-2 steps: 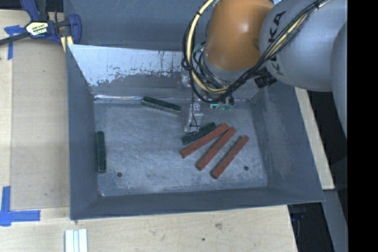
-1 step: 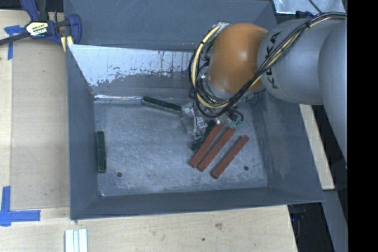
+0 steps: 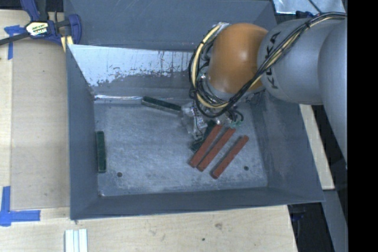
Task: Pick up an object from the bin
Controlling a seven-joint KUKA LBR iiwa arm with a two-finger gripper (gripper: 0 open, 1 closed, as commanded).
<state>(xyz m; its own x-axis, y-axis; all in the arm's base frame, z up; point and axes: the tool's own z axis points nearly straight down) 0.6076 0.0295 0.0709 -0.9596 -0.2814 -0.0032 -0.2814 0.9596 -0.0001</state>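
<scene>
Grey bin, floor mostly bare: the gripper sits low at the upper ends of 3 red-brown sticks right of centre. I cannot tell its state. Apparently nothing is lifted yet.

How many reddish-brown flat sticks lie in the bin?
3 reddish-brown flat sticks: two side by side beside the tool, one just right of them. The arm may hide more.

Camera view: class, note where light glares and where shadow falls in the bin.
In the camera view, glare whitens the bin's back wall; the orange cover carries a soft highlight; shadow darkens the floor under the arm, right of the red-brown bars.
</scene>
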